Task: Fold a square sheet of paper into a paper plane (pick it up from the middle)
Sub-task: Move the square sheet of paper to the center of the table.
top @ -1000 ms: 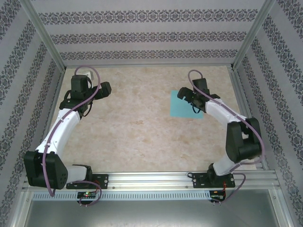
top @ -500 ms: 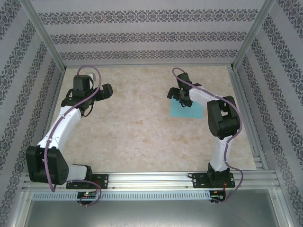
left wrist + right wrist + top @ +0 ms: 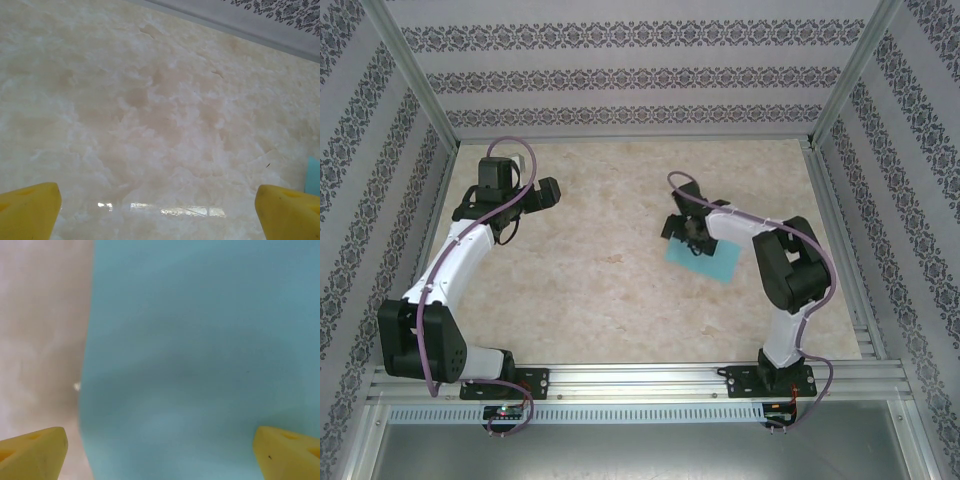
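Lying on the right half of the glossy, cream marble-patterned counter [image 3: 600, 290], the square sheet of paper [image 3: 710, 265] is thin, matte light blue, smooth and uncreased, its corners turned slightly askew to the counter's edges. The right gripper [image 3: 688, 230] hangs over the sheet's far left part with its blunt yellow fingertips [image 3: 32, 450] spread wide and nothing between them; in the right wrist view the paper's left edge runs in a soft bow. The left gripper [image 3: 535, 195] hovers over bare counter at the far left, likewise spread wide and empty
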You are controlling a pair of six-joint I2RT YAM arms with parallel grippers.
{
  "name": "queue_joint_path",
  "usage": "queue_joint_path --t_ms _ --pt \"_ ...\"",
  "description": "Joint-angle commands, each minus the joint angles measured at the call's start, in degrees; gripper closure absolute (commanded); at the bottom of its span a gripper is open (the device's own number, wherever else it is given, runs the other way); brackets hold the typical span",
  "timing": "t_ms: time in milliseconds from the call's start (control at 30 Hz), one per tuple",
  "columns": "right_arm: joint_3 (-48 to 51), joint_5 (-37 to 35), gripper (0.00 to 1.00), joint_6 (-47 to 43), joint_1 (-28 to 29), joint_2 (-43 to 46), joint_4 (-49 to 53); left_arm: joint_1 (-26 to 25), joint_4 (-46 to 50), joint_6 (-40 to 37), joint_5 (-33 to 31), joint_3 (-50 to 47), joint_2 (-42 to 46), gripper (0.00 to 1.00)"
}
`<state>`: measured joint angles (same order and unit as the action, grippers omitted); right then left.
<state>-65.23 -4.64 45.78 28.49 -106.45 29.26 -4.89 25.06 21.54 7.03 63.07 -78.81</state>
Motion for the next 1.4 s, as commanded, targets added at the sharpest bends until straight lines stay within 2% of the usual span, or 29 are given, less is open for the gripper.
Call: queue_joint_path --t_ms 0,100,167,333,533,667,900,1100,1367 --pt "5.4 0.8 0.04 10.4 7.5 1.7 5.5 0.4 1.0 1.3 0.2 1.5 -1.0 0.00" --pt "6.0 -3.1 0.04 12.4 13.3 4.1 9.0 0.3 1.0 1.8 0.4 1.2 -1.3 0.00" --pt "4.0 -5.6 0.03 11.4 14.9 5.0 12.4 0.4 0.8 1.9 0.6 1.1 -1.5 0.00" --pt "-3.6 -10.3 0.02 7.6 14.6 8.2 18.7 0.3 1.4 2.2 0.5 1.3 -1.3 0.00" --pt "0.6 -9.8 0.02 14.6 11.1 11.9 14.4 0.3 1.7 2.2 0.4 1.3 -1.3 0.00" --pt "-3.2 -4.8 0.07 9.2 9.1 8.3 7.8 0.3 2.4 2.1 0.4 2.0 -2.1 0.00" --pt "-12.9 -0.7 0.16 5.0 9.2 -2.5 8.0 0.4 2.6 2.1 0.3 2.1 -2.4 0.00" --pt "-16.8 0.9 0.17 3.9 10.2 -8.3 10.1 0.3 3.0 2.2 0.7 2.4 -3.2 0.00" --pt "-16.8 4.1 0.17 2.1 13.5 -11.0 12.6 0.4 3.8 2.3 0.6 2.6 -3.7 0.00"
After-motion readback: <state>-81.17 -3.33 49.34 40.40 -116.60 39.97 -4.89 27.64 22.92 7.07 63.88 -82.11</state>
